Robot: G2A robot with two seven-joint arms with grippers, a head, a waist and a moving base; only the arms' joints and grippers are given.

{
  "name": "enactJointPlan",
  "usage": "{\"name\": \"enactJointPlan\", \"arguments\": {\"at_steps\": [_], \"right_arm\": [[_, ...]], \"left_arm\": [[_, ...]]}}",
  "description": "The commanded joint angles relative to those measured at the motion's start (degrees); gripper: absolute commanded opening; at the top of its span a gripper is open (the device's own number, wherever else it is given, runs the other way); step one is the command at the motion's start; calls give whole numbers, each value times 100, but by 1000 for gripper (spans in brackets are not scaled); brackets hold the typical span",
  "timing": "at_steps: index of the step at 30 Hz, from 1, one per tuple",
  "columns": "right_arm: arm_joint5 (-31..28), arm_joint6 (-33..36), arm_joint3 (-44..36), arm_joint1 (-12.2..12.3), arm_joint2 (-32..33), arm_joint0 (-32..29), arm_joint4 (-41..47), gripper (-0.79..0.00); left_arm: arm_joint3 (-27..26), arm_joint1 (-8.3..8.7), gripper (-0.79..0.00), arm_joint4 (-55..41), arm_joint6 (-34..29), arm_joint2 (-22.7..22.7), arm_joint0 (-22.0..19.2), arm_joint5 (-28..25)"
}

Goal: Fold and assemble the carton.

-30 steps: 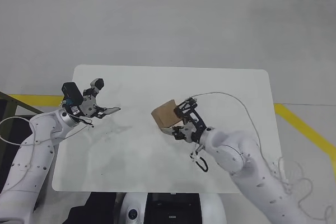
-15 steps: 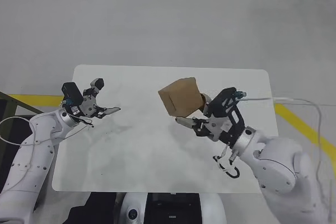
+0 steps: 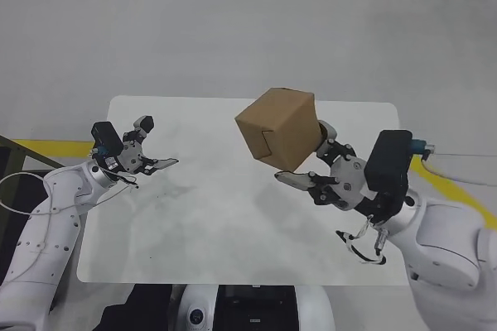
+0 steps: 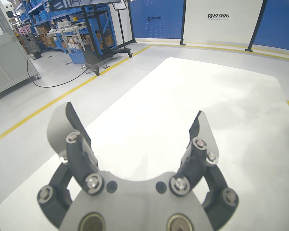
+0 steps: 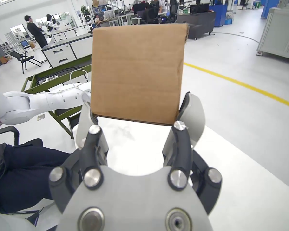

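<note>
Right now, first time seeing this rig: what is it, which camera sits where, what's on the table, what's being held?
It is a two-armed robot working at a white table. The top view comes from a camera on the robot above its arms, looking down. The other two pictures come from a camera on each wrist, looking out past that arm's own gripper. The right gripper is shut on a brown carton, already box-shaped, and holds it up off the table. The left gripper is open, holds nothing, and hovers over the other side of the table.
</note>
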Motion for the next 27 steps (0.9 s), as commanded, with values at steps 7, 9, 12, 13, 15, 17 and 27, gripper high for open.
{"name": "enactJointPlan", "arguments": {"at_steps": [7, 9, 12, 13, 15, 17, 27], "right_arm": [[-208, -184, 0, 30, 117, -47, 115, -453], [-226, -194, 0, 38, 137, -58, 151, -453], [-244, -161, 0, 51, 143, -57, 166, -449], [-223, -136, 0, 54, 135, -56, 171, -449], [-169, -63, 0, 62, 105, -52, 178, -449], [-84, 22, 0, 68, 66, -49, 188, -456], [336, 445, 0, 98, -154, -100, 180, -585]], "left_arm": [[0, 0, 0, 0, 0, 0, 0, 0], [0, 0, 0, 0, 0, 0, 0, 0], [0, 0, 0, 0, 0, 0, 0, 0], [0, 0, 0, 0, 0, 0, 0, 0], [0, 0, 0, 0, 0, 0, 0, 0], [0, 0, 0, 0, 0, 0, 0, 0], [0, 0, 0, 0, 0, 0, 0, 0]]}}
